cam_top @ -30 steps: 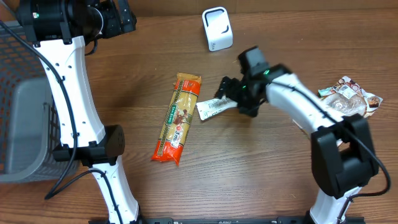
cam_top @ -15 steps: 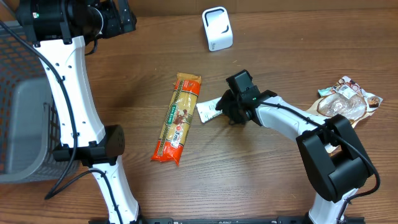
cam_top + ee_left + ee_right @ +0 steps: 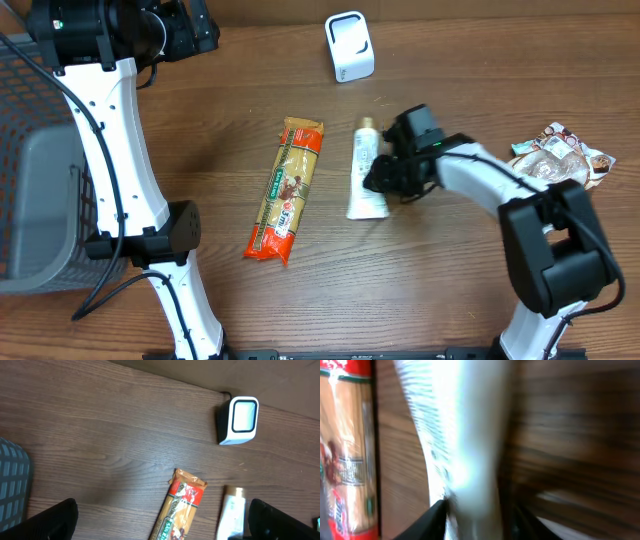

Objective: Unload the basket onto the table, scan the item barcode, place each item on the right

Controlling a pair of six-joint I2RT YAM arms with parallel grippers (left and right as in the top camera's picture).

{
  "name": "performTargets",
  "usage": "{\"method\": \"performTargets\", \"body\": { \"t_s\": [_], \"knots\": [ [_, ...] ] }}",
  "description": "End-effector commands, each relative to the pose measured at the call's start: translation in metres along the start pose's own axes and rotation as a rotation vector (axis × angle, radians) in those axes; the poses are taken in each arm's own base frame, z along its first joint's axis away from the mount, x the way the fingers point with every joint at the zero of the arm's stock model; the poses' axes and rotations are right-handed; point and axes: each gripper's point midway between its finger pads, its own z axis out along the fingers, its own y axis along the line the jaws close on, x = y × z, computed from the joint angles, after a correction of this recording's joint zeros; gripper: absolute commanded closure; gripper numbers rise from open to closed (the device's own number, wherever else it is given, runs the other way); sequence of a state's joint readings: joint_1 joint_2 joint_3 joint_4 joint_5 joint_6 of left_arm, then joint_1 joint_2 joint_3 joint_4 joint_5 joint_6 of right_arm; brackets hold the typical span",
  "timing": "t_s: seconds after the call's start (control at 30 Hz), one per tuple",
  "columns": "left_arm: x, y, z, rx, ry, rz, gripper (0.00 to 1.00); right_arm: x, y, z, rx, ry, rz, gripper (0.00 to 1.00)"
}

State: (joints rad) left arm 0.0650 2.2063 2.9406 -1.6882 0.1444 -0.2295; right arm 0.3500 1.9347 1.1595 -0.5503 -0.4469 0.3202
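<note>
white tube [image 3: 366, 172] with a gold cap lies on the wood-grain table [image 3: 450, 290], under the part-open right gripper [image 3: 383, 176]; its print is too small to read. just beside it lies an orange pasta packet [image 3: 286, 190], with the white scanner [image 3: 349, 46] beyond. a crumpled snack wrapper [image 3: 558, 155] sits far right. left gripper [image 3: 162, 510] hangs wide open.

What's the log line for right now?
step: grasp tube | right gripper: part-open over tube, beside pasta | left gripper: open, empty | scanner: apart from tube
</note>
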Motion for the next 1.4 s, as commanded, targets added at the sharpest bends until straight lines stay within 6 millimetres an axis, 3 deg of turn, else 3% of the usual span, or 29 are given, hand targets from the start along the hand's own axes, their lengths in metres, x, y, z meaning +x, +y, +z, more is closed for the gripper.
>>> {"method": "performTargets", "body": {
  "t_s": [0.0, 0.13, 0.27, 0.53, 0.7, 0.87, 1.13, 1.2, 1.3, 1.37],
  "knots": [
    [0.000, -0.006, -0.009, 0.006, -0.019, 0.015, 0.01, -0.017, -0.002, -0.025, -0.112, -0.030, -0.110, 0.53],
    [0.000, -0.005, -0.009, 0.005, -0.020, 0.013, 0.00, -0.022, -0.007, -0.036, -0.180, -0.038, -0.117, 0.39],
    [0.000, -0.006, -0.009, 0.005, -0.019, 0.014, 0.01, -0.021, -0.008, -0.032, -0.179, -0.040, -0.212, 0.26],
    [0.000, -0.006, -0.009, 0.006, -0.019, 0.015, 0.00, -0.008, -0.009, -0.006, -0.194, 0.026, -0.231, 0.23],
    [0.000, -0.007, -0.009, 0.006, -0.019, 0.016, 0.01, -0.004, -0.003, 0.002, -0.198, 0.043, -0.148, 0.36],
    [0.000, -0.007, -0.009, 0.006, -0.019, 0.016, 0.00, -0.003, -0.010, 0.012, -0.171, 0.041, -0.065, 0.56],
    [0.000, -0.007, -0.009, 0.007, -0.019, 0.016, 0.01, -0.003, -0.016, 0.023, -0.171, 0.055, 0.009, 0.57],
    [0.000, -0.007, -0.009, 0.006, -0.019, 0.016, 0.01, -0.003, -0.016, 0.024, -0.167, 0.054, 0.025, 0.65],
    [0.000, -0.006, -0.009, 0.006, -0.019, 0.015, 0.01, -0.008, -0.015, 0.023, -0.175, 0.038, 0.050, 0.91],
    [0.000, -0.006, -0.009, 0.006, -0.019, 0.015, 0.00, -0.009, -0.014, 0.022, -0.193, 0.040, 0.054, 0.96]
  ]
}}
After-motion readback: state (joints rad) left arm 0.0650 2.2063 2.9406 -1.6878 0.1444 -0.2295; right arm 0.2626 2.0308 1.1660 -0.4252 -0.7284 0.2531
